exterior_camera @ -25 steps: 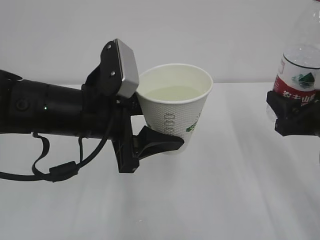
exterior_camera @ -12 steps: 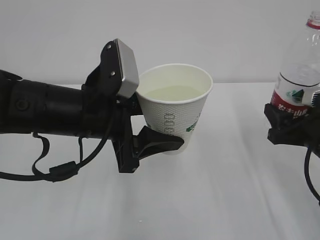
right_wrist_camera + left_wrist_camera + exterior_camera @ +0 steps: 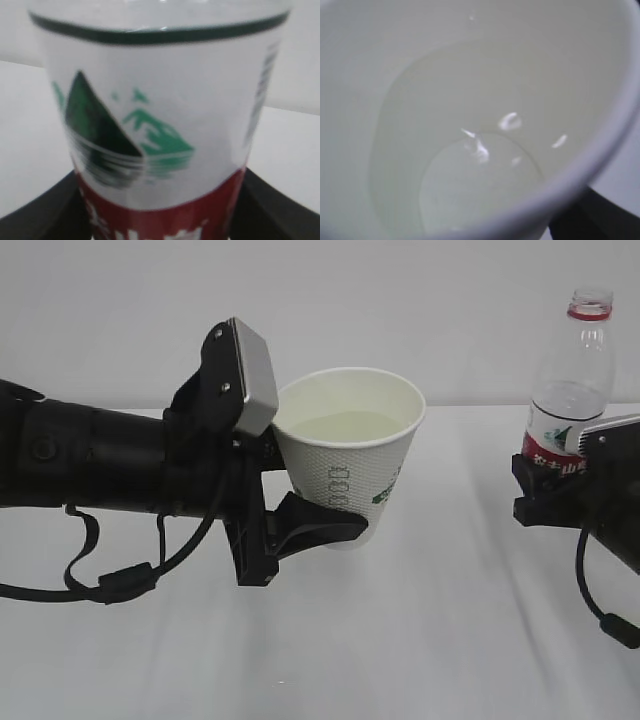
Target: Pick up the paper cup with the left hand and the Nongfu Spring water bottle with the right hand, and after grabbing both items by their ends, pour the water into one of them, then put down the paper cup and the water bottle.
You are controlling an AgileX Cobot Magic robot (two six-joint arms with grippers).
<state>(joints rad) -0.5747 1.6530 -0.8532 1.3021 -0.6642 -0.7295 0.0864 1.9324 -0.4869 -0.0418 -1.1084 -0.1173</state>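
White table (image 3: 450,640), wide gap between paper cup (image 3: 350,480) and bottle (image 3: 570,390)

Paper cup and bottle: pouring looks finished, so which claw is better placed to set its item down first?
Probably the right claw: its upright bottle sits low, near the table. The left claw holds the water-filled paper cup clearly above it.

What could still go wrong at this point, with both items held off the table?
1. The paper cup holds water and leans slightly in the left gripper; a jolt on set-down could spill it or squeeze the soft wall.
2. The Nongfu Spring water bottle is capless and gripped low at the label by the right gripper; it could tip or topple when released, spilling any water left inside.
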